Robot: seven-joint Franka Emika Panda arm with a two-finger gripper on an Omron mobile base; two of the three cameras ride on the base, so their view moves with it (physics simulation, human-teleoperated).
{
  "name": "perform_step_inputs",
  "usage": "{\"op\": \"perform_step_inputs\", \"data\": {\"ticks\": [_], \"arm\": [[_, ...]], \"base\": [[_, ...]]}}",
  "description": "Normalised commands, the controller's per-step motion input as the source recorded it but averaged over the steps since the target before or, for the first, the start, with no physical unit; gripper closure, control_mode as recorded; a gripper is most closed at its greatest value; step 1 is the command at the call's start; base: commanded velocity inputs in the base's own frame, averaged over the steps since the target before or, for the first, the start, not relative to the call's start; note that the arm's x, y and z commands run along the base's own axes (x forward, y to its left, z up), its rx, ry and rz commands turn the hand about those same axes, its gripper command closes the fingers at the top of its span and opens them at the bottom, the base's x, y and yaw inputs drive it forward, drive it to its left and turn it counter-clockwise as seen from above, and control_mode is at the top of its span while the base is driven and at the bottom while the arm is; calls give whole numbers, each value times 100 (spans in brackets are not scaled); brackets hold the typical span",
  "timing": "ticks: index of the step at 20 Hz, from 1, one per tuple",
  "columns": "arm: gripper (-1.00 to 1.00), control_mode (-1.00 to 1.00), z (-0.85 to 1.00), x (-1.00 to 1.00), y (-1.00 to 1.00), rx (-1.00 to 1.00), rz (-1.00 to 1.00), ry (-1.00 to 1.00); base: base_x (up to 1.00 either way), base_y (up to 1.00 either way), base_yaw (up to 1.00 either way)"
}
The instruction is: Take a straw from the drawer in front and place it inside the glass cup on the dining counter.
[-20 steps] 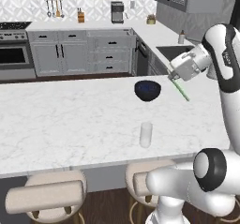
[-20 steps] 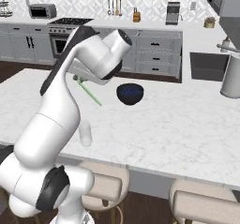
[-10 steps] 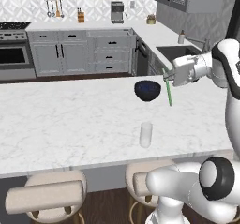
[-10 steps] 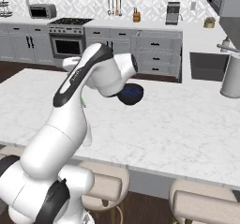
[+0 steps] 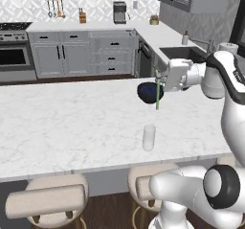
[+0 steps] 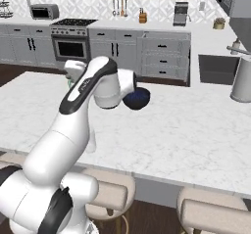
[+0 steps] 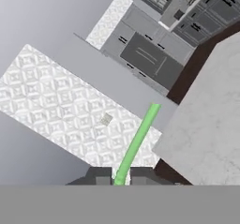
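Straw [image 5: 157,97] in shut claw [image 5: 158,80], glass cup [image 5: 149,138] empty

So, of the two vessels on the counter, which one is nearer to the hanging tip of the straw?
The clear cup: the straw hangs nearer to it, while the dark blue bowl stands apart, farther from the stools.

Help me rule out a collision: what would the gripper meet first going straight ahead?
Nothing close: the gripper, shut on the straw, points above the dining counter; seemingly only the far patterned wall lies ahead.

arm: reaching left, forearm level | gripper [image 5: 158,81]: pointing level, clamped on straw [image 5: 157,97]
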Motion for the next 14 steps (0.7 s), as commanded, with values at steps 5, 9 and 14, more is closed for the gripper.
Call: {"op": "perform_step_inputs", "data": {"ticks": [5,9,14], "arm": [[100,-100,-24,12,0,5,3,7],[100,-100,-36,6,-4,0,3,4],[100,-100,-31,12,-5,0,2,0]], "base": [[0,0,0],[0,0,0],[0,0,0]]}}
